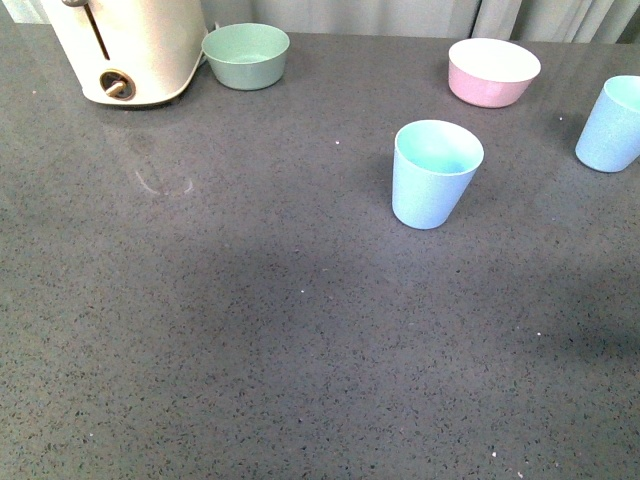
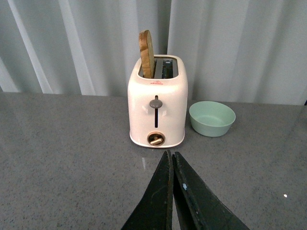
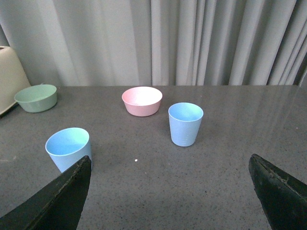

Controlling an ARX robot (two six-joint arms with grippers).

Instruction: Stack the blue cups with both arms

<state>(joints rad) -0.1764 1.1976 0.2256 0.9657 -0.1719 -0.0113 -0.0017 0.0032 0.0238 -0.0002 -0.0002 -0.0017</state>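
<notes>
Two pale blue cups stand upright on the grey countertop. One blue cup [image 1: 434, 173] is right of centre in the front view; the other blue cup [image 1: 612, 124] is at the right edge. In the right wrist view the first cup [image 3: 68, 147] is beside one finger [image 3: 57, 203] and the second cup [image 3: 185, 123] stands ahead. My right gripper [image 3: 169, 165] is open and empty, short of both cups. My left gripper [image 2: 170, 154] is shut and empty, pointing at the toaster; no cup shows there. Neither arm shows in the front view.
A cream toaster [image 1: 125, 48] with a slice of bread [image 2: 147, 54] stands at the back left. A mint-green bowl [image 1: 246, 55] sits beside it. A pink bowl [image 1: 493, 71] sits at the back right. Grey curtains hang behind the countertop [image 1: 250, 330].
</notes>
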